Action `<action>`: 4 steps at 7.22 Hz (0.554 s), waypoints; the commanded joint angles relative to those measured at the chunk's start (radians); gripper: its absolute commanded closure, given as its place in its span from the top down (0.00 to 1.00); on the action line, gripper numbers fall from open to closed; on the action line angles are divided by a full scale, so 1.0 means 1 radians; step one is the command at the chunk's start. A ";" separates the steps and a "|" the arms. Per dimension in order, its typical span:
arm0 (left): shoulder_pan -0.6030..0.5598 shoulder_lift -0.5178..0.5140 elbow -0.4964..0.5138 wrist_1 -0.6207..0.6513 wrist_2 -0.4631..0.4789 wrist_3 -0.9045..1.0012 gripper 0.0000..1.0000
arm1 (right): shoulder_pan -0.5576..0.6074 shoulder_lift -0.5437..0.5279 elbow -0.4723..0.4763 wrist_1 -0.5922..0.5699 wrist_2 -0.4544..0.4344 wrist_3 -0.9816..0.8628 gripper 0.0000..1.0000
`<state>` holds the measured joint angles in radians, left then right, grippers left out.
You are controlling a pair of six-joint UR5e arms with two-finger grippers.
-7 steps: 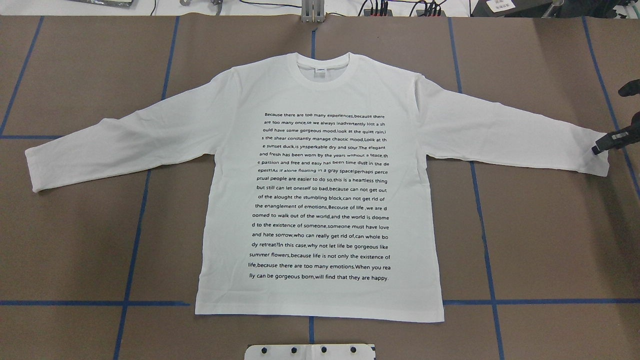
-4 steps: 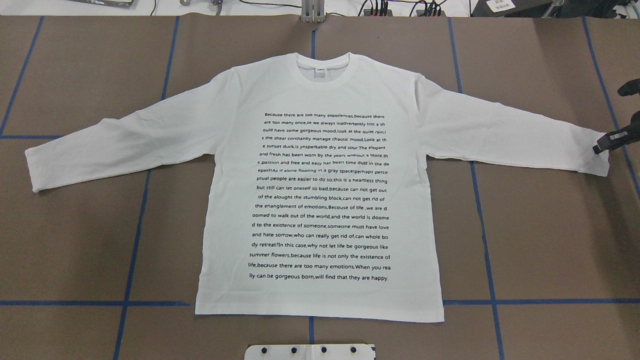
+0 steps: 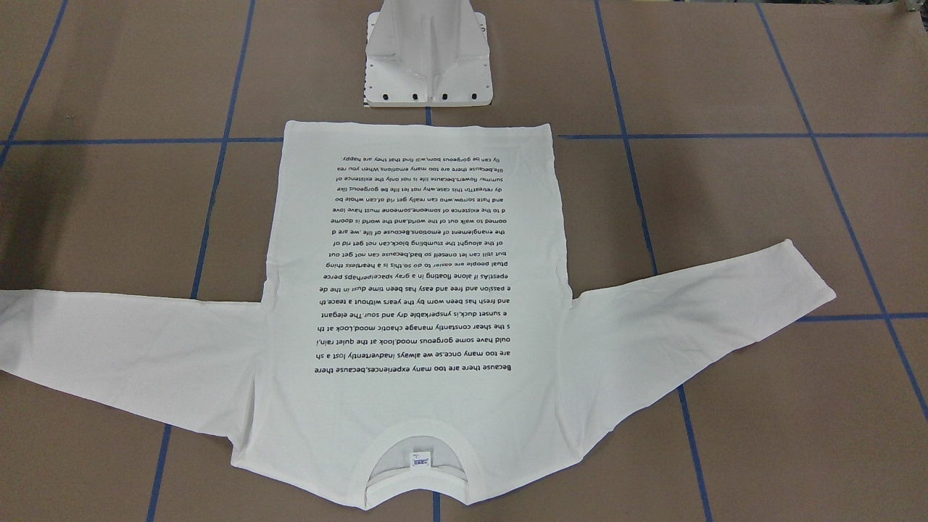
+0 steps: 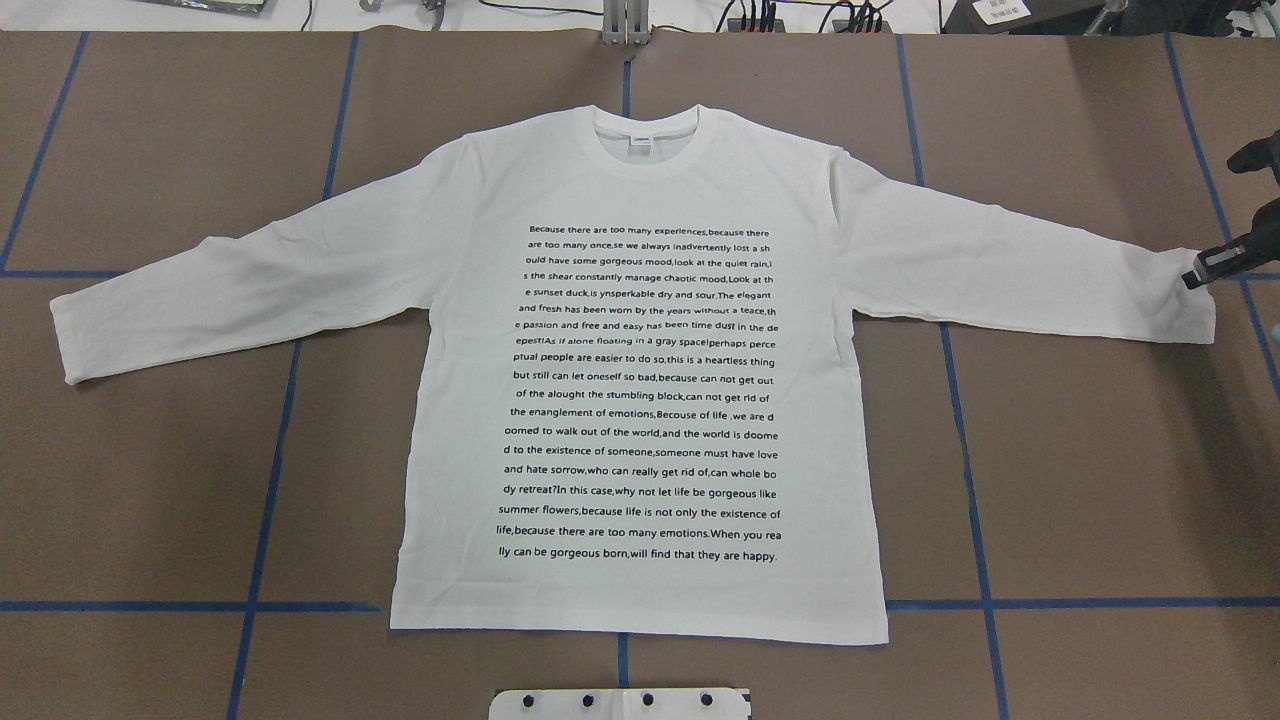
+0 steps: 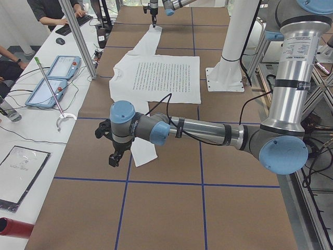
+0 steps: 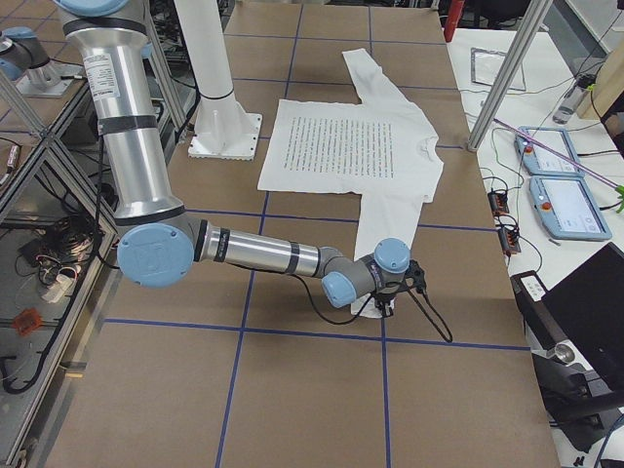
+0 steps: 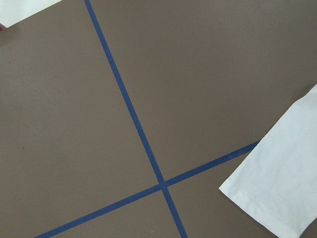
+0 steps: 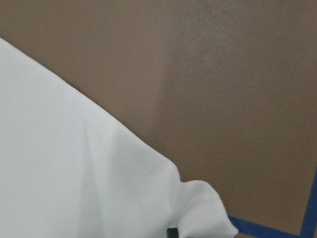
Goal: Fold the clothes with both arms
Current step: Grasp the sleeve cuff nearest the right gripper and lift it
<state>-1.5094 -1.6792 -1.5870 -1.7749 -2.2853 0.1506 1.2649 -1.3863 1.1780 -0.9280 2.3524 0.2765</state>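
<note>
While the T-shirt (image 3: 413, 290) lies spread flat, print up, no fold is begun; the step in hand looks like taking hold of the two cuffs.

Front-facing view: hem just short of the pedestal base (image 3: 428, 65), collar (image 3: 417, 429) on the side away from the robot. Both sleeves lie out sideways on the brown surface (image 3: 725, 72). No arm in frame.

Overhead: shirt centred over the blue tape (image 4: 1100, 603) grid. Right jaws show at the frame's right edge, on the upper corner of the right-side cuff (image 4: 1195, 310). Left-side cuff (image 4: 68, 335) lies flat, nothing on it here.

Left side view: left arm (image 5: 208, 130) stretched high over the surface, left jaws up in the air near the cuff, apart from it as far as I can judge. Open or closed: cannot tell.

Right side view: right arm (image 6: 258, 255) reaches out low, jaws down on the near cuff.

Left wrist: tape cross and bare surface, cuff end at lower right; no fingers show.

Right wrist: cuff corner puckered into a small peak at the bottom edge. Reads as jaws closed, pinching that corner.

Next, my judgement: left jaws need to shift onto their cuff and pinch it. Both sleeves then go inward across the chest, carried level so the body doesn't drag.
</note>
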 commanded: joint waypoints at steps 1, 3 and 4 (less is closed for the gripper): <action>0.000 -0.002 -0.001 0.000 0.000 -0.002 1.00 | 0.056 0.007 0.087 -0.014 0.172 0.107 0.00; 0.000 -0.011 -0.001 -0.001 0.000 -0.003 1.00 | 0.060 0.135 0.097 -0.051 0.360 0.176 0.00; -0.002 -0.008 -0.001 -0.006 0.000 0.004 1.00 | 0.054 0.173 0.133 -0.051 0.369 0.279 0.00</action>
<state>-1.5097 -1.6882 -1.5876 -1.7770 -2.2856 0.1494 1.3221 -1.2675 1.2793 -0.9713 2.6736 0.4583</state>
